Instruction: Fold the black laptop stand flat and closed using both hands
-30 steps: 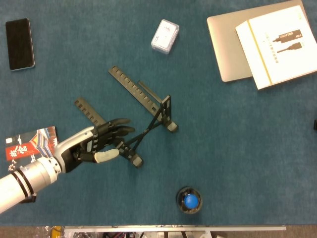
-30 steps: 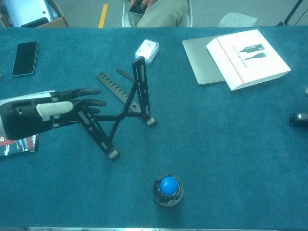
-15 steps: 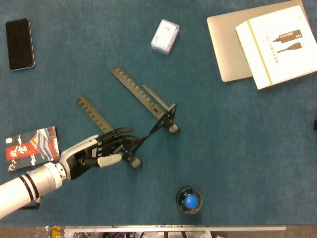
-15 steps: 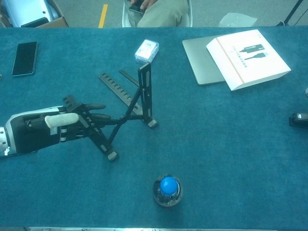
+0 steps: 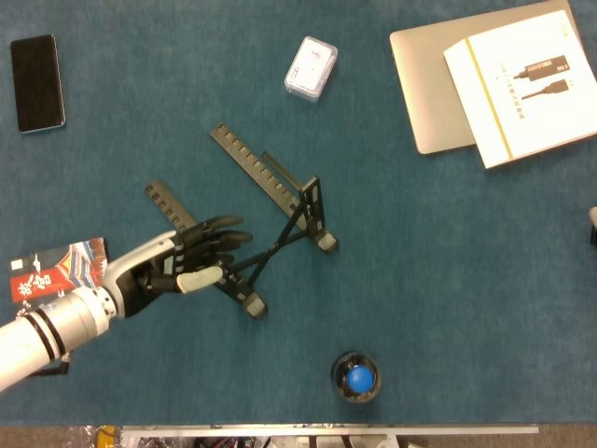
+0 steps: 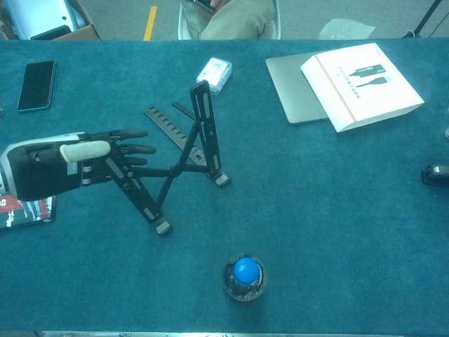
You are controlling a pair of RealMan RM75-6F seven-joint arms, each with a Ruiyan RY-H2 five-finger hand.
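The white flat box (image 5: 519,82) lying on the closed silver laptop (image 5: 438,84) carries a drawing of a black cable and a yellow stripe along one edge, but its print is too small to read; the red and dark booklet (image 5: 51,271) at the left edge of the blue cloth-covered table (image 5: 448,280) bears white characters that cannot be made out. The black folding laptop stand (image 5: 266,233) sits near the middle of the table, still unfolded, its two notched rails spread apart and its crossed struts raised. The left hand (image 5: 177,266) lies over the nearer rail, its fingers (image 5: 224,238) extended and slightly apart, the pale thumb tip beside the rail; whether they touch the metal cannot be told. Against half a second ago, the hand has lifted and drawn back a little, its fingers no longer curled down onto the rail, and the stand has opened slightly wider again. The chest view shows the far rail standing steeply upright, which the head view flattens, and it also catches a small dark object lying on the table at the right edge. A black smartphone (image 5: 37,82), a small clear plastic case (image 5: 310,67) and a dark bottle with a blue cap lie well apart from the stand.
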